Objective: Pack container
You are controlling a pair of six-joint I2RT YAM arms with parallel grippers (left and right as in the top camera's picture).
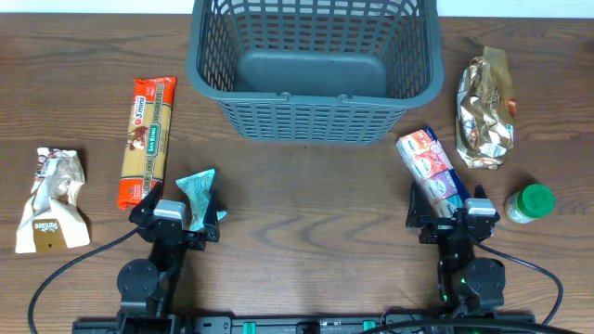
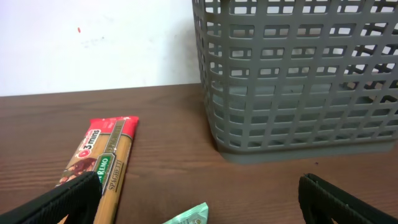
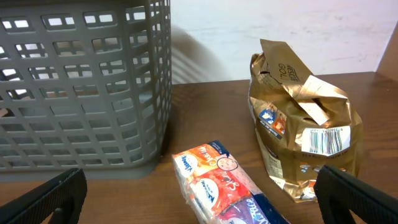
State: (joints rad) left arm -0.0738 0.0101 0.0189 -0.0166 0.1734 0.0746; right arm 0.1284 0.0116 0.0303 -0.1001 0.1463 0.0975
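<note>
Beyond left hand (image 1: 176, 216), right hand (image 1: 449, 215), container (image 1: 311, 121) upright

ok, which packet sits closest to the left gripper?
The small teal packet, just ahead of the left gripper; the spaghetti pack and white bag lie farther left.

One each: basket (image 1: 306, 119), pasta pack (image 1: 147, 139), teal sachet (image 1: 198, 190), white bag (image 1: 53, 199), gold bag (image 1: 484, 109), jar (image 1: 531, 203), maybe-tissue multipack (image 1: 432, 167).

Even bright indoor light, soft faint shadows, sharp focus, glare on gold bag (image 1: 484, 109)
</note>
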